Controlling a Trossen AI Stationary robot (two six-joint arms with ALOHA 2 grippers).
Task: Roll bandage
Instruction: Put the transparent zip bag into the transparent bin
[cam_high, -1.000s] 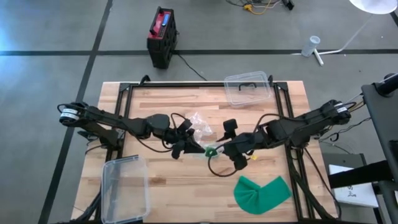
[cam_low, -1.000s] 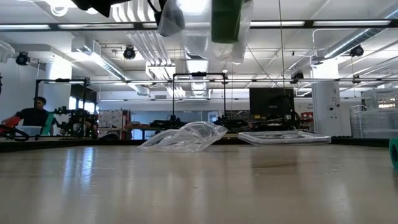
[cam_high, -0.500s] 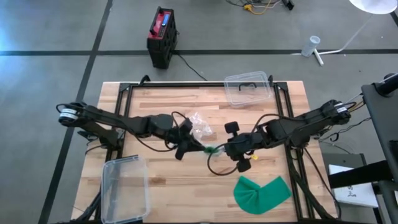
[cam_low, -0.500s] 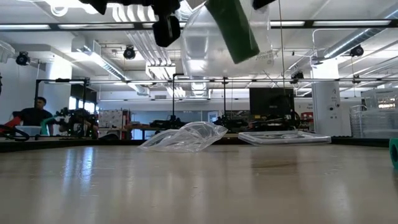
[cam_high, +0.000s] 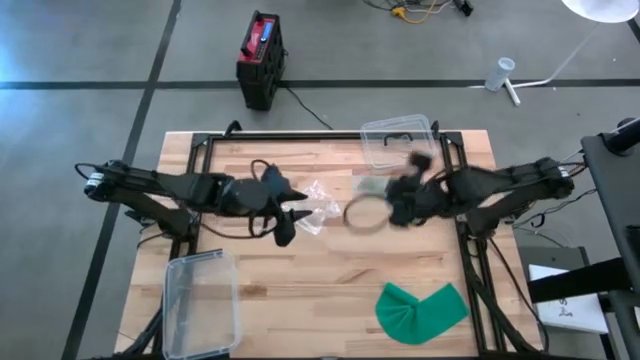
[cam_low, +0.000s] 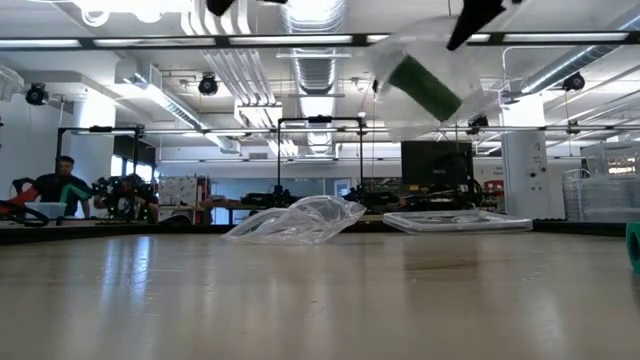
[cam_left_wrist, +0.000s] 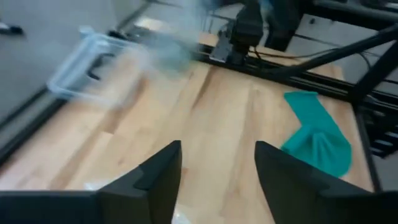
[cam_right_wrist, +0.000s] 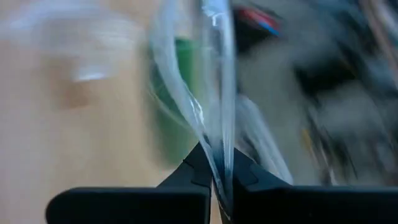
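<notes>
A clear plastic bag (cam_right_wrist: 211, 74) with a dark green bandage roll (cam_low: 425, 87) inside it hangs high above the table's middle, with my right gripper (cam_right_wrist: 221, 177) shut on it. In the high view the bag (cam_high: 365, 205) is blurred, just left of my right gripper (cam_high: 392, 207). My left gripper (cam_left_wrist: 217, 177) stands open and empty over the table's left middle (cam_high: 287, 222). An unrolled teal bandage (cam_high: 420, 310) lies flat near the front right. An empty clear bag (cam_low: 295, 220) lies crumpled on the table. My right gripper pinches the bag's thin clear film (cam_right_wrist: 214, 149) between its two fingertips. Whether one layer or several, I cannot tell. The bag is lifted clear of the table, and the green roll (cam_right_wrist: 181, 93) sits in it beyond the fingers.
A clear plastic container (cam_high: 398, 140) stands at the far edge, right of centre. Another clear container (cam_high: 200, 300) sits at the near left corner. Black frame rails run along the table's far edge (cam_left_wrist: 280, 62). Bare wood lies between the arms and the teal bandage.
My right gripper has shut on the bagged roll and carried it toward the table's right and far edge, tilting it. My left gripper has let go of the bag, opened, and moved toward the table's far edge.
</notes>
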